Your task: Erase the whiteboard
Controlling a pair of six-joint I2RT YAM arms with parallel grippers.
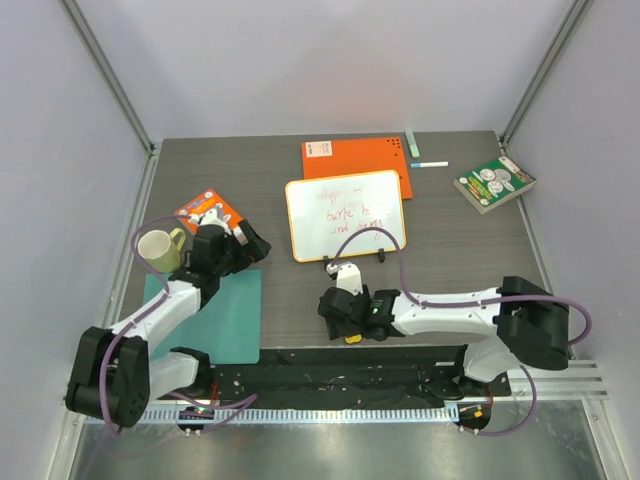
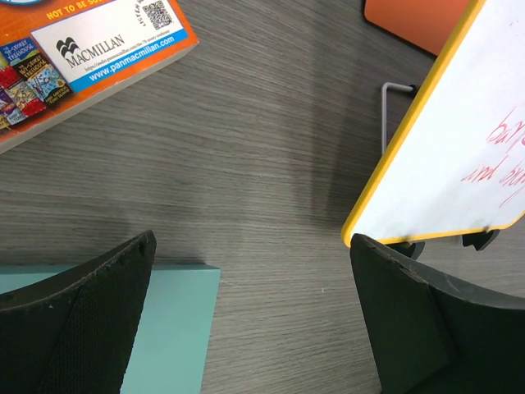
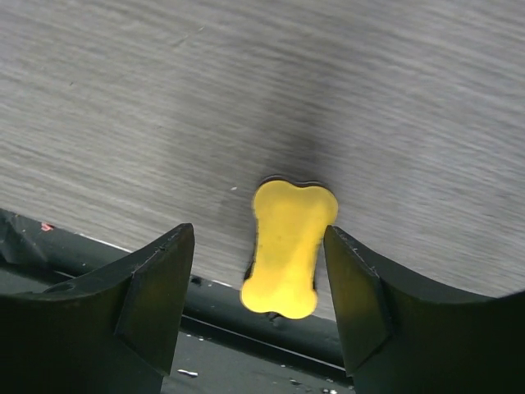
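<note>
The whiteboard (image 1: 345, 215) stands mid-table on two black feet, with a yellow rim and faint red handwriting; its lower left corner shows in the left wrist view (image 2: 459, 148). A small yellow bone-shaped eraser (image 3: 289, 248) lies at the table's near edge, also seen from above (image 1: 353, 339). My right gripper (image 3: 258, 246) is open, low over the eraser, with a jaw on each side and not touching it; from above it sits in front of the board (image 1: 345, 322). My left gripper (image 2: 253, 246) is open and empty, just left of the board (image 1: 243, 245).
A solid orange book (image 1: 355, 157) lies behind the board. A marker (image 1: 430, 163) and a green book (image 1: 494, 183) are at back right. A teal mat (image 1: 225, 320), a pale mug (image 1: 158, 250) and a colourful paperback (image 2: 90, 49) are on the left.
</note>
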